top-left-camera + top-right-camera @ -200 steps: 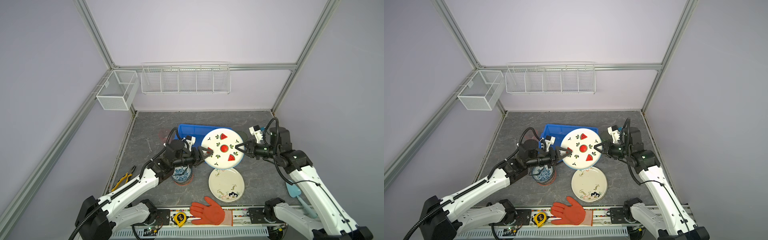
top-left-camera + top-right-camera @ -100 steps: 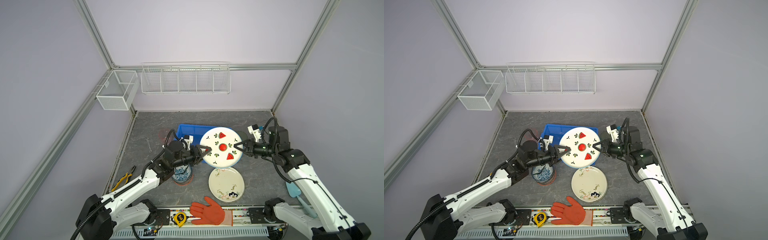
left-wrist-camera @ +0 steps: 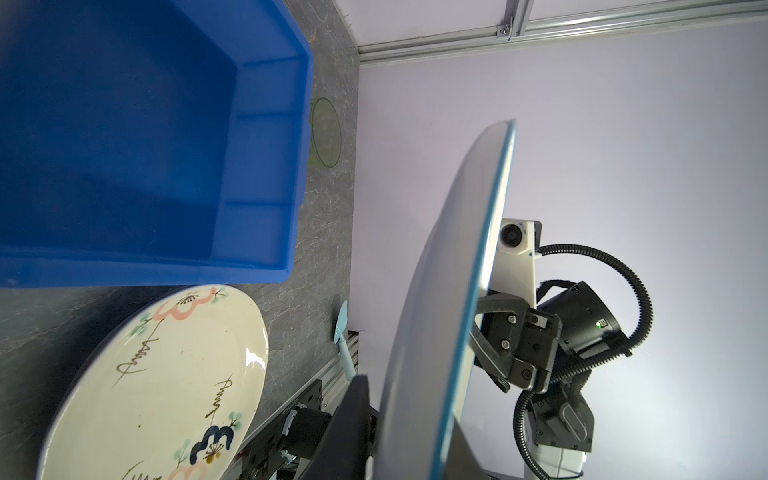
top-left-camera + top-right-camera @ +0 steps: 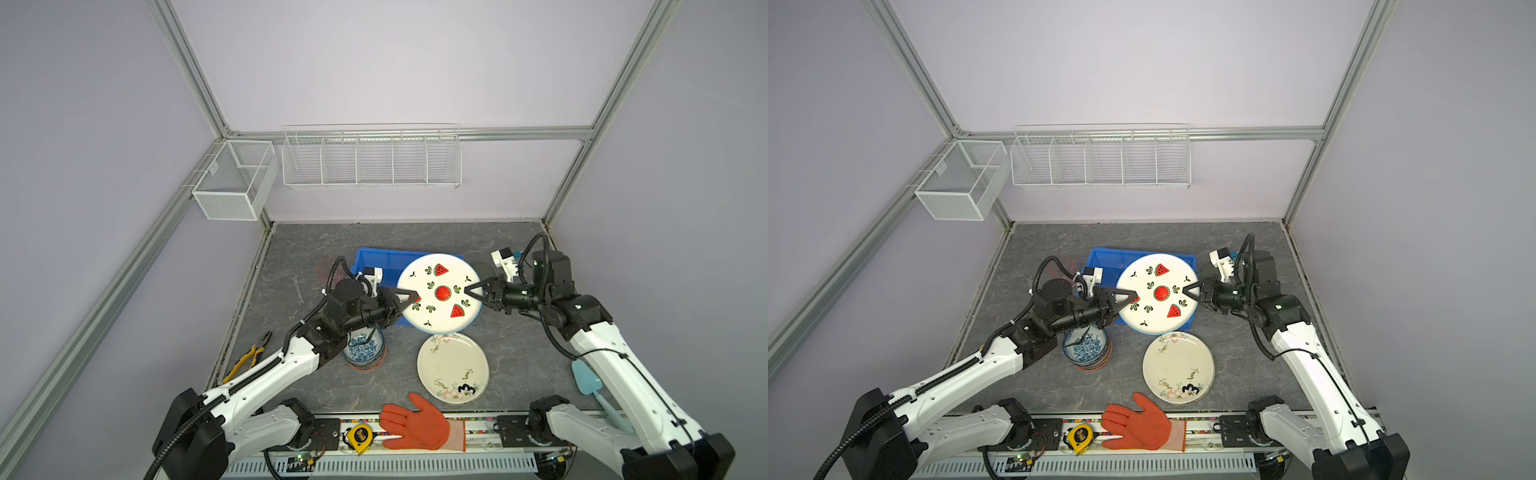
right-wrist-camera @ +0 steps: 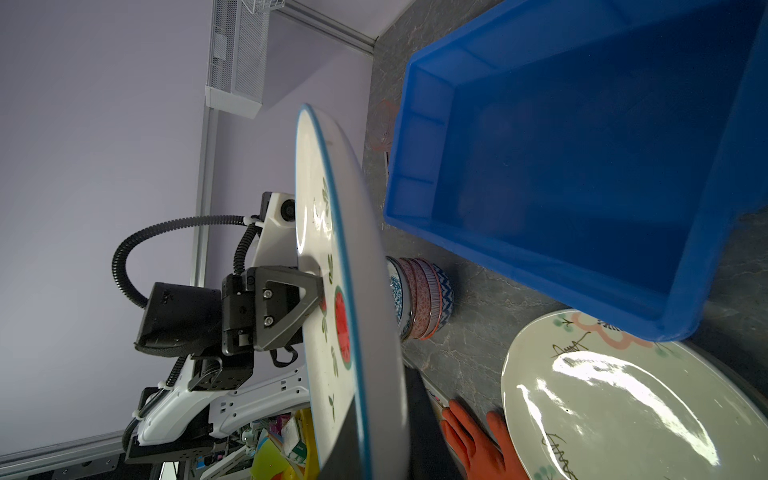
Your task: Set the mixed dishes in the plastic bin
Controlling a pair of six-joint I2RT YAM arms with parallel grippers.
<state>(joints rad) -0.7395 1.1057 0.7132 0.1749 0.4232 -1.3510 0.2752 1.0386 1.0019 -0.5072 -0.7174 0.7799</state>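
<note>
Plate (image 4: 441,308) seemingly gripped between left end effector (image 4: 412,299), right end effector (image 4: 468,290).

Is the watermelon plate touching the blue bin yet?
Apart. The left wrist view shows a strip of grey tabletop between the raised watermelon plate and the blue bin, so nothing meets along the plate's edge.

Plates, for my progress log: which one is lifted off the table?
The watermelon-print plate, held aloft at its rim by the right tool; the floral cream plate lies flat, ungripped.
</note>
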